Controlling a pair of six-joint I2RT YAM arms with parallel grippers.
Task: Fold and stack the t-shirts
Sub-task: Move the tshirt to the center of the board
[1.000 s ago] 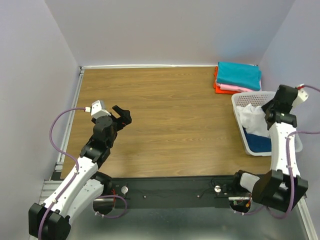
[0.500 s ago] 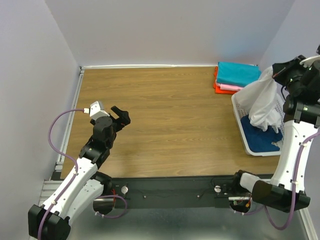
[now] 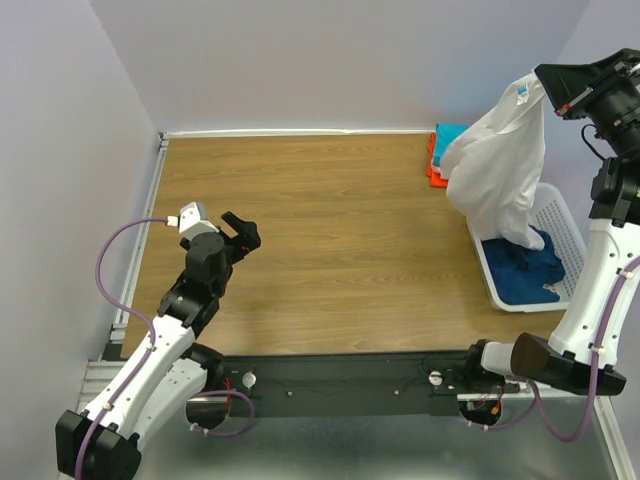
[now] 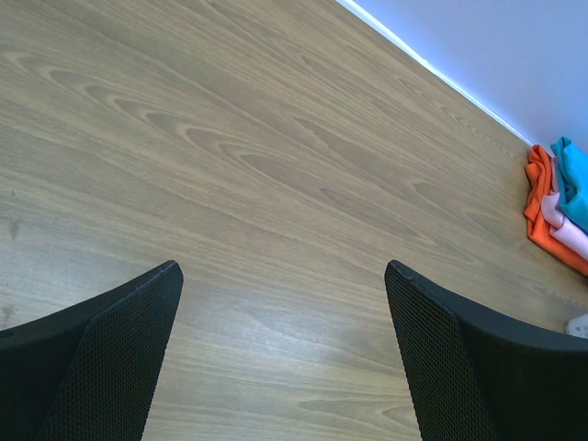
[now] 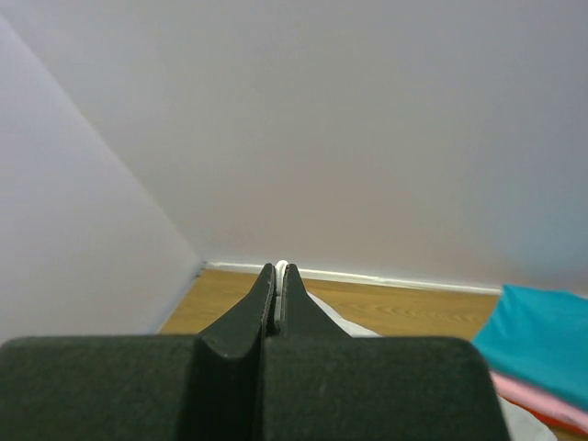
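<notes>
My right gripper point(image 3: 543, 78) is raised high at the right and is shut on the white t-shirt point(image 3: 497, 170), which hangs down from it over the basket; a sliver of white cloth shows between the jaws in the right wrist view point(image 5: 278, 269). A dark blue t-shirt point(image 3: 525, 270) lies in the white lattice basket point(image 3: 563, 220). A folded stack with the teal point(image 3: 450, 133), pink and orange t-shirts sits at the table's back right, partly hidden by the hanging shirt; it also shows in the left wrist view point(image 4: 559, 207). My left gripper point(image 3: 243, 230) is open and empty above the left of the table.
The wooden table point(image 3: 330, 230) is bounded by walls at the back and both sides. The basket stands at the right edge. A metal rail point(image 3: 150, 220) runs along the table's left edge.
My right gripper has risen from inside the basket, lifting the white t-shirt high and uncovering the dark blue one. The left arm has barely moved.
</notes>
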